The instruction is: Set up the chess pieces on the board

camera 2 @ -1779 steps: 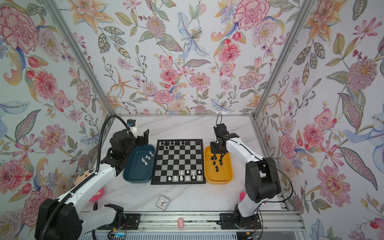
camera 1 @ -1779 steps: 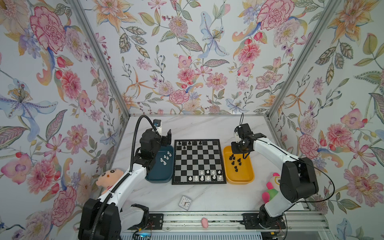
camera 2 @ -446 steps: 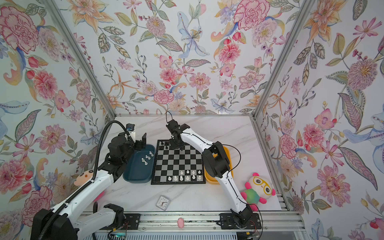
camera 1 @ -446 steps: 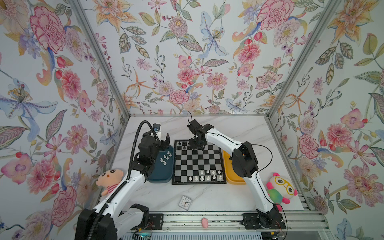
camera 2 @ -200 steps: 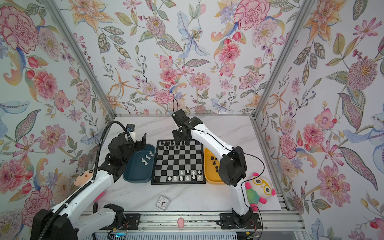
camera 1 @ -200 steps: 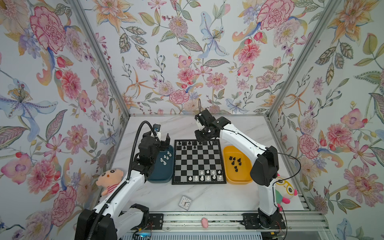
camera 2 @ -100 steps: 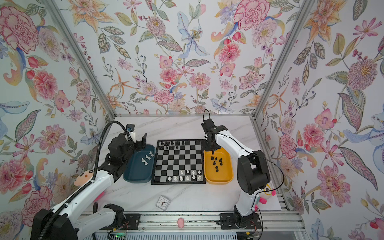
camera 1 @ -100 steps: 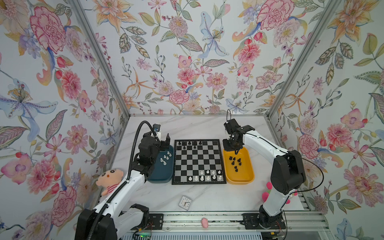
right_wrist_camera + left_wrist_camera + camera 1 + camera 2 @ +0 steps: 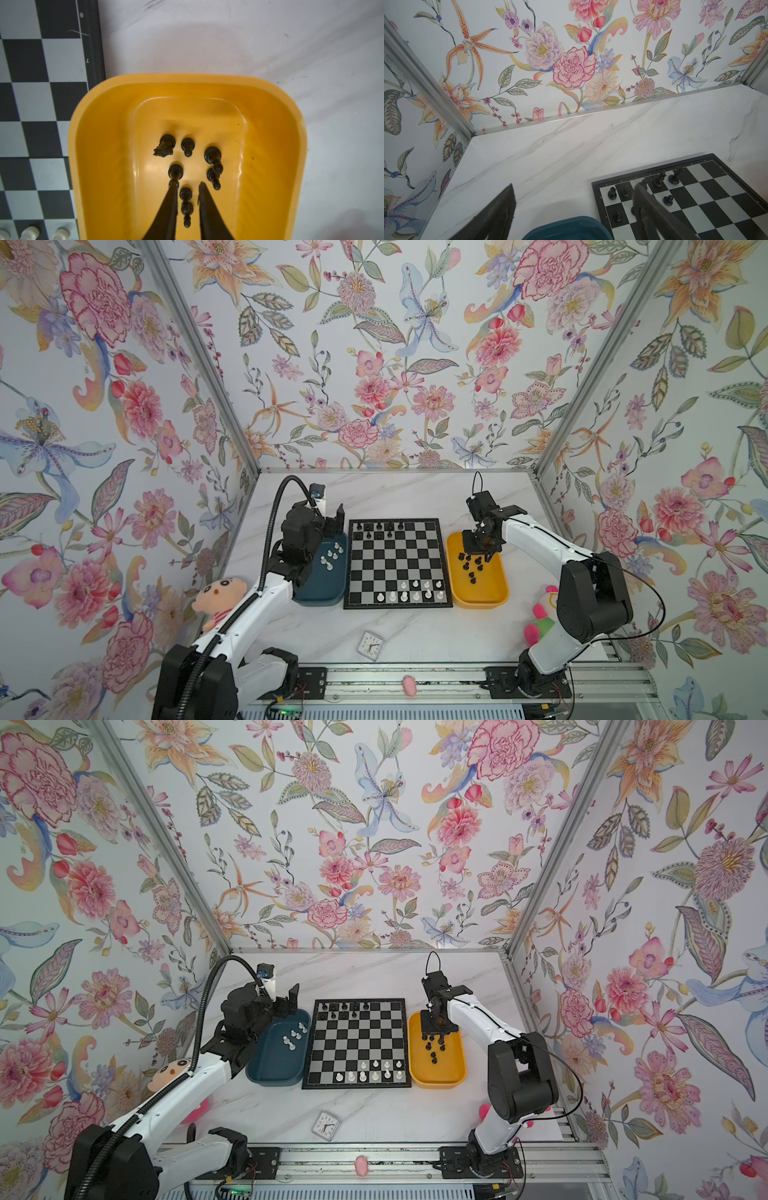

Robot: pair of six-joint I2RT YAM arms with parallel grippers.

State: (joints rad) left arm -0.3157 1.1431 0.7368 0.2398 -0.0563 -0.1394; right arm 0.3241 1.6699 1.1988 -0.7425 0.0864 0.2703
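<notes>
1. Right claw [image 9: 188, 185]: the jaws are narrowly parted and held above the yellow tray [image 9: 187, 79], not yet down around any piece. No contact is confirmed and nothing is lifted.
2. In both top views the right claw [image 9: 478, 551] is over the tray's 12 o'clock half, above the loose black pieces [image 9: 471, 564].
3. Left claw [image 9: 574, 187]: released, jaws wide, nothing between them. It hangs over the 12 o'clock end of the teal tray [image 9: 320, 593], which carries the loose white pieces [image 9: 330, 558].
4. Board [image 9: 397, 568]: it lies flat on the counter [image 9: 395, 497], with the teal tray at its 9 o'clock and the yellow tray at its 3 o'clock.
5. On the board, the placed black pieces [image 9: 378, 529] stand along the 12 o'clock edge, toward the 11 o'clock corner. The placed white pieces [image 9: 411, 591] stand along the 6 o'clock edge, toward the 5 o'clock corner.
6. Change: one second earlier the right claw was at the board's 12 o'clock edge. It has since crossed to the yellow tray. The left claw has shifted slightly toward 1 o'clock.
</notes>
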